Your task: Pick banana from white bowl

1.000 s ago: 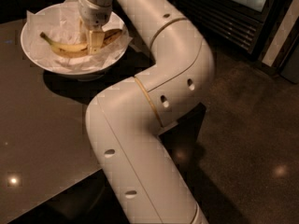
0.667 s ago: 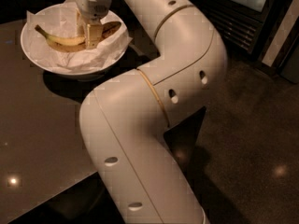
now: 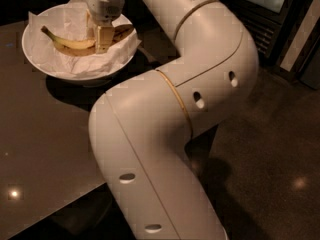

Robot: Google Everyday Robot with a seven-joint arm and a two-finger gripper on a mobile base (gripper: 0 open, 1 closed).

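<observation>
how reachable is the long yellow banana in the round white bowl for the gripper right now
Probably yes: the gripper is over the round white bowl, closed on the long yellow banana and lifting it off the crumpled white paper, and nothing covers the fruit.

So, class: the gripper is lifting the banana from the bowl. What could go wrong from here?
1. The gripper holds the banana past its middle, toward the dark tip, so the longer stem side may sag or slip as it is lifted.
2. Crumpled paper lies right under the banana and could get pulled up too.
3. The bowl just rests on the table; a knock on the way up might shift or tip it.
</observation>
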